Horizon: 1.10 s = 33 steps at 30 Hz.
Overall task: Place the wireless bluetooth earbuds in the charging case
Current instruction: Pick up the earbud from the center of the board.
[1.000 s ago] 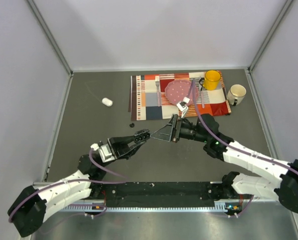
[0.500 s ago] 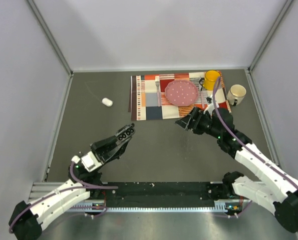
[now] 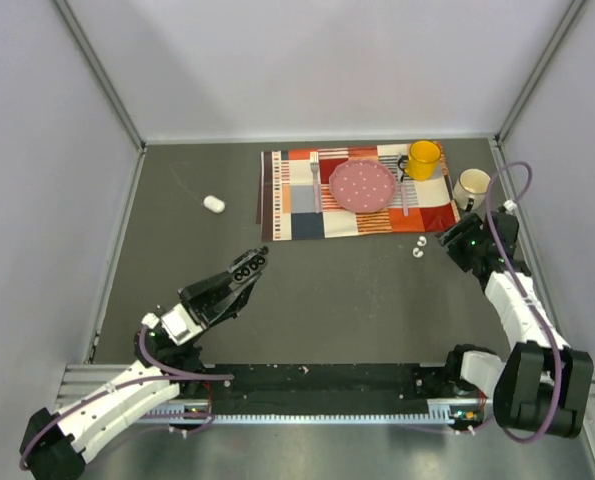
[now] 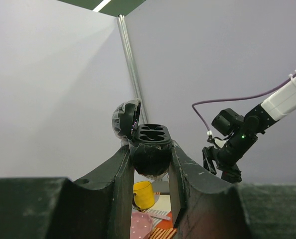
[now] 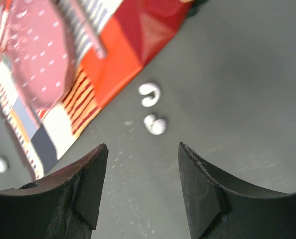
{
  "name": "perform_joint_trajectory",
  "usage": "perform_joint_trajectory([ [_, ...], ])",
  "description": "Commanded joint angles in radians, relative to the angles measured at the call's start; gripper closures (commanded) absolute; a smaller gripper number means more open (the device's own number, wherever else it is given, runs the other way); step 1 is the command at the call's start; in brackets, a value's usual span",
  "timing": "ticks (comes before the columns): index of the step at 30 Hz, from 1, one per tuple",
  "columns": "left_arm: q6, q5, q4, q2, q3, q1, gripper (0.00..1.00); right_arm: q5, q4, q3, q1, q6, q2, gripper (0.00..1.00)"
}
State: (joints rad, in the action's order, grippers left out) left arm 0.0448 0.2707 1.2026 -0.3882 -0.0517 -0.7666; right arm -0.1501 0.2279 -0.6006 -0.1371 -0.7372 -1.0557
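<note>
The left jaws are closed on the charging case (image 4: 148,152), a round black shell gripped by its lower half between the two fingers (image 4: 115,184). Its lid is hinged up and back on the left, and the two wells in its top face show dark. From above, the case (image 3: 249,264) hangs over the bare grey worktop (image 3: 357,310) at the tip of the left arm (image 3: 127,385), left of centre and well apart from the other things.

The right jaws stand wide apart with nothing between them. The right arm (image 3: 512,300) is folded back along the right side, and its head points at the two white earbuds (image 3: 418,247). These lie on the worktop close together, one curled bud (image 5: 148,93) and one rounder bud (image 5: 155,124), just off the near right corner of the patchwork placemat (image 3: 297,205), and ahead of the right fingers (image 5: 90,186), not touching them.

On the placemat sit a pink dotted plate (image 3: 362,186) and a yellow mug (image 3: 423,158). A white mug (image 3: 471,187) stands just beside the mat's right edge. A small white oval pod (image 3: 213,204) lies alone on the worktop, left of the mat
</note>
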Motion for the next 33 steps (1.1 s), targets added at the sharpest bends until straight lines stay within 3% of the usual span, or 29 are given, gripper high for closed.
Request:
perform_joint_trajectory([
  [1,0.02,-0.007,0.014,-0.001,0.084,0.003,1.0,0.059,-0.054,-0.039,-0.087,0.039,-0.105,0.46],
  [2,0.021,-0.004,0.015,0.0,0.082,0.004,1.0,0.07,-0.09,-0.042,-0.102,0.041,-0.128,0.5],
  [9,0.024,-0.004,0.014,0.009,0.076,0.003,1.0,0.222,-0.182,-0.088,-0.125,0.048,-0.3,0.57],
  [16,0.036,-0.011,-0.014,0.022,0.069,0.003,1.0,0.264,-0.284,-0.133,-0.142,0.056,-0.418,0.65],
  [33,0.043,-0.019,-0.017,-0.014,0.061,0.003,1.0,0.112,-0.387,-0.268,-0.167,0.045,-0.651,0.64],
])
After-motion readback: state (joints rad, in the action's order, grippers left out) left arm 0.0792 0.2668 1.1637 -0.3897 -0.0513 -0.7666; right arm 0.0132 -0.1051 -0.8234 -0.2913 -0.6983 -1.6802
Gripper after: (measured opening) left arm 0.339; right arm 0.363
